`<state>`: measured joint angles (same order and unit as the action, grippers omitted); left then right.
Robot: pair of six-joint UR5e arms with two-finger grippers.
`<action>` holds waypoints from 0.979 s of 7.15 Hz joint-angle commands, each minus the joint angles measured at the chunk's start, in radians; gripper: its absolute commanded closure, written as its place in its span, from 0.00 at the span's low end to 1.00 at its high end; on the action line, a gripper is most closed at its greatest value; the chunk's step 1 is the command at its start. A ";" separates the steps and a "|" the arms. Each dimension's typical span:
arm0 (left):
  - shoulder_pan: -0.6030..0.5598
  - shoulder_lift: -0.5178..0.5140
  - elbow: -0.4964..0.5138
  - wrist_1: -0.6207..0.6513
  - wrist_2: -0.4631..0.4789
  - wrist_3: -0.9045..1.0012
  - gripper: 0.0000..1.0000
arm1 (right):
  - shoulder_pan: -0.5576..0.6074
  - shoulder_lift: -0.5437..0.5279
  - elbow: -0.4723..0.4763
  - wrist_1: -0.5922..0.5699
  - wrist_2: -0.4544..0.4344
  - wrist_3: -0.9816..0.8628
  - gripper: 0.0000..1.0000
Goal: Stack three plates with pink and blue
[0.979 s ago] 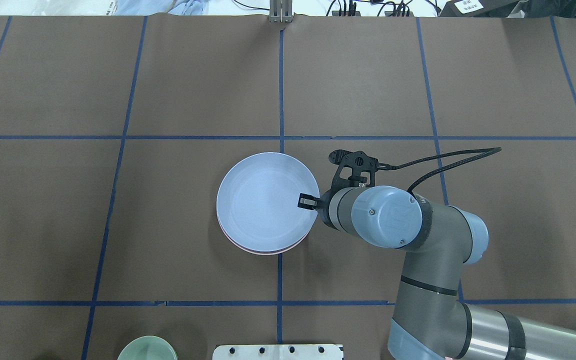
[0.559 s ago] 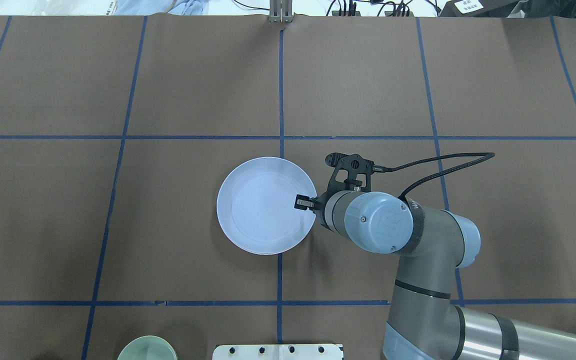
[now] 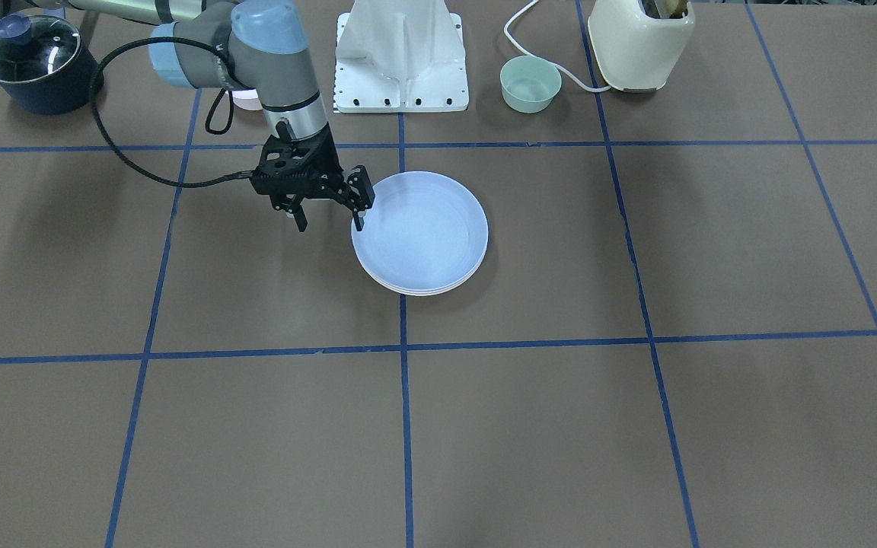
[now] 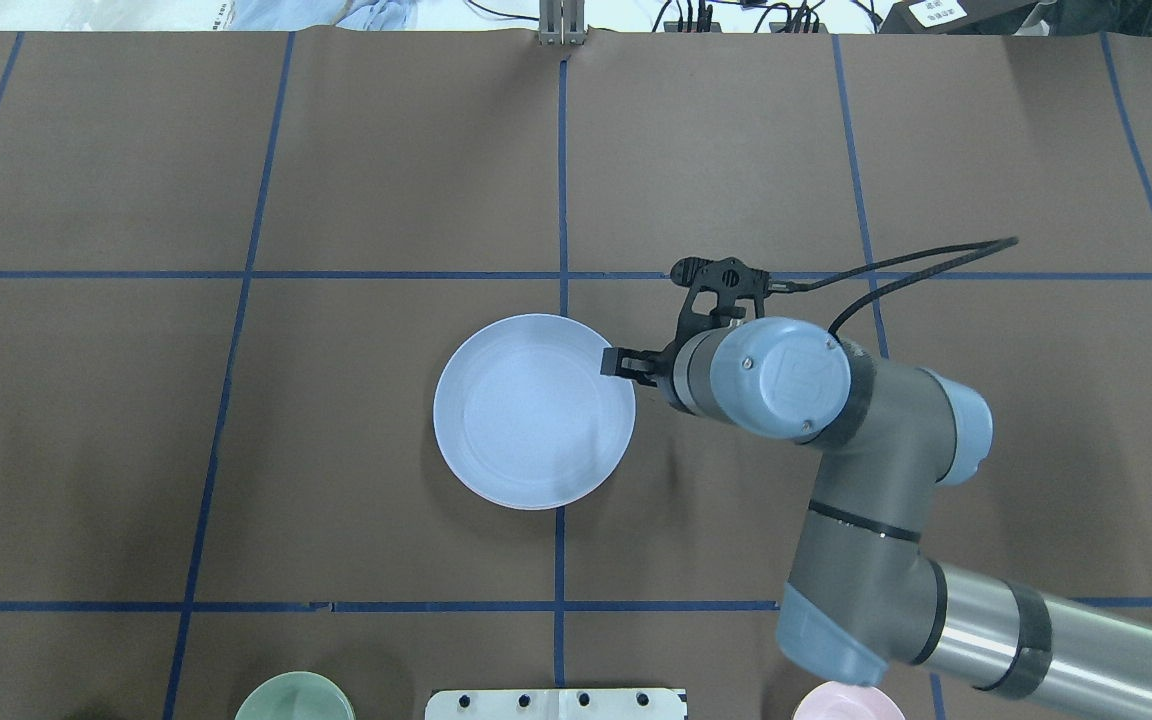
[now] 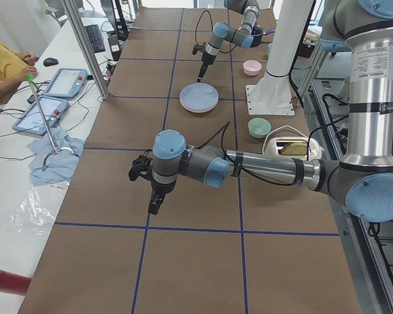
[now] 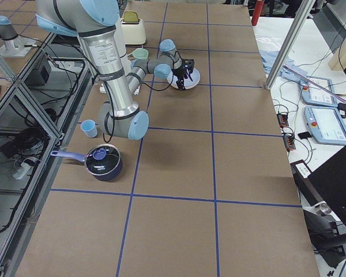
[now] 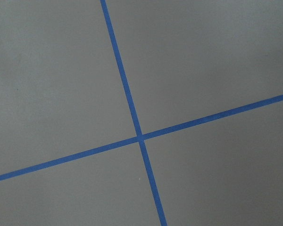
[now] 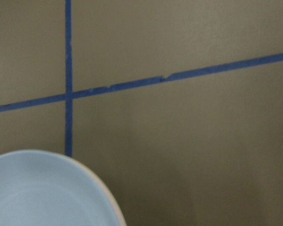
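The light blue plate lies on top of a stack at the table's middle, also in the front view. Only thin rims of the plates under it show: a pale edge in the front view and a pink edge in the left view. I cannot tell the cream-white plate apart. My right gripper is open and empty beside the stack. One finger hangs over the plate's rim, the other outside it. My left gripper shows only in the left view, open and empty.
A small green bowl and a cream toaster stand near the robot's base. A lidded dark pot stands at the corner. A small pink bowl sits by the right arm. Blue tape lines grid the brown table.
The blue plate has dropped level onto the stack, hiding the pink rim in the overhead view. My right gripper has opened and let go of the plate's rim.
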<state>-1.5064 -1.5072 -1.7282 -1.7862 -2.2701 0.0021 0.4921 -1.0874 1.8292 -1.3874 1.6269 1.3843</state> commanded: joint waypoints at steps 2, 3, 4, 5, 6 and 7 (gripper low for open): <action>0.000 0.054 0.042 0.091 0.000 0.010 0.00 | 0.358 -0.014 -0.004 -0.149 0.350 -0.348 0.00; 0.000 0.053 0.047 0.141 -0.002 0.010 0.00 | 0.473 -0.025 -0.007 -0.233 0.428 -0.546 0.00; 0.000 0.054 0.045 0.163 -0.002 0.018 0.00 | 0.568 -0.041 -0.010 -0.298 0.486 -0.700 0.00; 0.000 0.048 0.029 0.206 0.000 0.029 0.00 | 0.654 -0.070 -0.034 -0.321 0.517 -0.860 0.00; 0.000 0.032 0.029 0.227 0.003 0.079 0.00 | 0.734 -0.115 -0.097 -0.315 0.545 -1.046 0.00; -0.001 0.015 0.029 0.241 0.001 0.170 0.00 | 0.813 -0.155 -0.157 -0.311 0.567 -1.244 0.00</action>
<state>-1.5066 -1.4736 -1.6976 -1.5695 -2.2688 0.0847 1.2013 -1.1923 1.7426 -1.6965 2.1597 0.3832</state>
